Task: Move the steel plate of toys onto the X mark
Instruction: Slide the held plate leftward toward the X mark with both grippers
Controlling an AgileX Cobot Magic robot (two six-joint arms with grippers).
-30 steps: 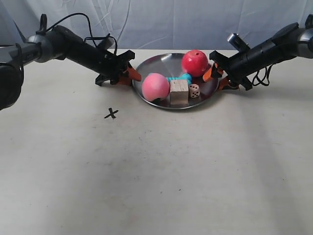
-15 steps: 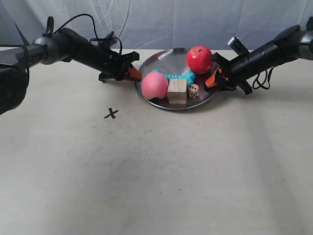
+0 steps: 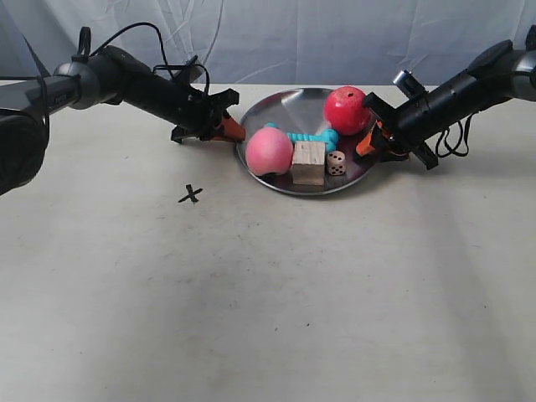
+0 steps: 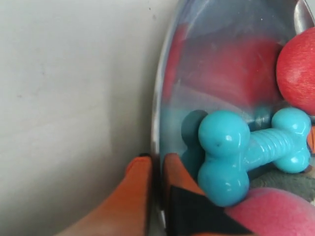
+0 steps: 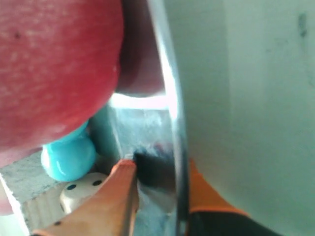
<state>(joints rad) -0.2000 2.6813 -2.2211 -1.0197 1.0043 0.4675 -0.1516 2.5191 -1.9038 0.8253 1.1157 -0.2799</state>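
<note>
The steel plate (image 3: 289,107) is at the table's far middle, holding the red ball (image 3: 347,110), pink peach-like ball (image 3: 268,152), teal bone (image 3: 314,136), wooden cube (image 3: 308,162) and die (image 3: 336,162). My left gripper (image 3: 237,134) is on the arm at the exterior view's left. Its orange fingers are pinched shut on the plate's rim (image 4: 156,123), beside the bone (image 4: 236,152). My right gripper (image 3: 369,142) straddles the opposite rim (image 5: 172,98), one finger inside near the die (image 5: 81,194), one outside. The X mark (image 3: 191,195) lies on the tabletop, nearer and left of the plate.
A pale wrinkled cloth (image 3: 335,33) hangs behind the table. Black cables (image 3: 456,138) trail from the arm at the exterior view's right. Off-white tabletop (image 3: 276,293) stretches from the plate toward the near edge.
The plate has shifted slightly right with both grippers on its rim. The red ball rolled toward the right-hand rim and the other toys slid a little.
</note>
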